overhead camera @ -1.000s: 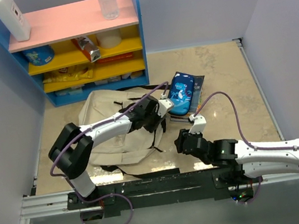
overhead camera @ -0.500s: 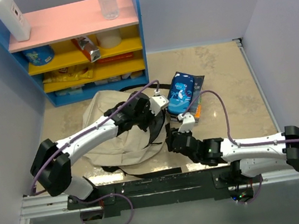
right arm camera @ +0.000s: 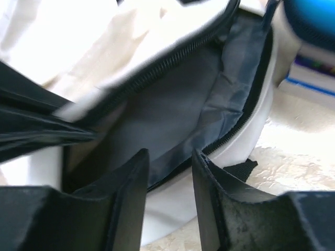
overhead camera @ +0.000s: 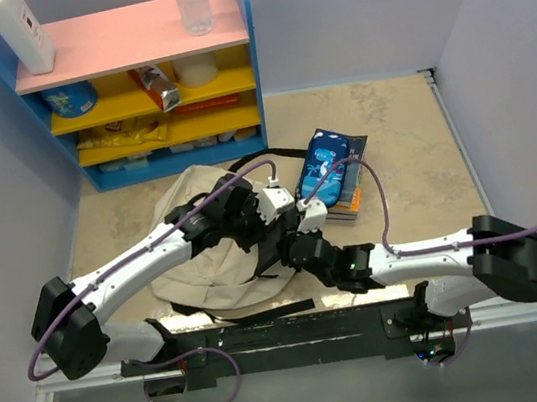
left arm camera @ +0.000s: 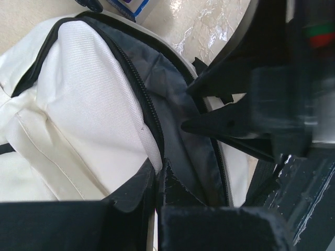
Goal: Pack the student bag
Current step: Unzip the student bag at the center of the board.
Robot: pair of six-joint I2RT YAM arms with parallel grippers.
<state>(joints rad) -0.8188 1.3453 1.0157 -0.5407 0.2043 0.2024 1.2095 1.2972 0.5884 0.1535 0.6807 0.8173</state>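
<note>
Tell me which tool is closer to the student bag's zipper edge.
Left. The left tool is pinched right on the student bag at its zipper edge. The right tool sits open at the bag's mouth, not clearly touching it.

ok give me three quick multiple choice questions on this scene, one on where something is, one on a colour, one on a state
1. Where is the blue pencil case?
A under the backpack
B on the books beside the backpack
C inside the backpack

2. What colour is the backpack's lining?
A dark grey
B red
C yellow

3. The backpack's main zip is
A zipped shut
B open
C taped over

Answers:
1 B, the pencil case lies on the books, outside the backpack.
2 A, the right wrist view shows dark grey fabric inside.
3 B, the mouth gapes, with the left gripper pinching its rim.
</note>
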